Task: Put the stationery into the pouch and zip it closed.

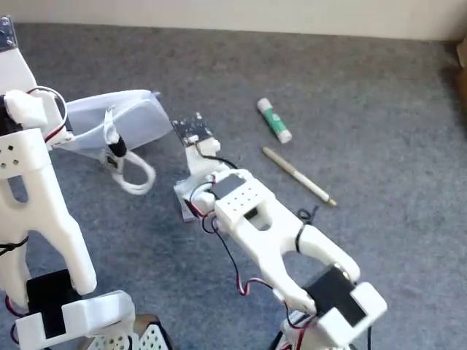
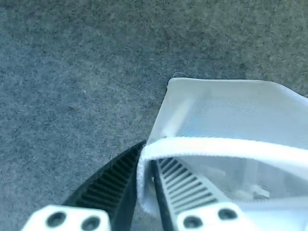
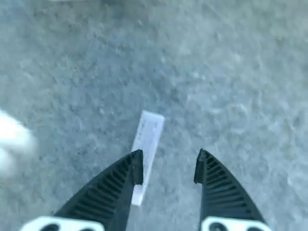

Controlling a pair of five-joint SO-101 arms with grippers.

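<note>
Clamping the mesh pouch (image 2: 231,120) by its rim, left gripper (image 2: 147,166) is holding it over grey carpet (image 1: 379,95) | right gripper (image 3: 168,166) is hovering, jaws apart, over a white flat strip (image 3: 148,137) | glue stick (image 1: 274,121) and pen (image 1: 298,175) are lying near each other, well apart from pouch.

high view looks down over carpet (image 1: 379,87); 2 wrist views close, downward.

The left arm (image 1: 36,189) and right arm (image 1: 270,233) are white plastic shells dotted with small holes, with red and black cables looping at the joints. Their fingers (image 3: 110,187) are black, ribbed and tapering.
</note>
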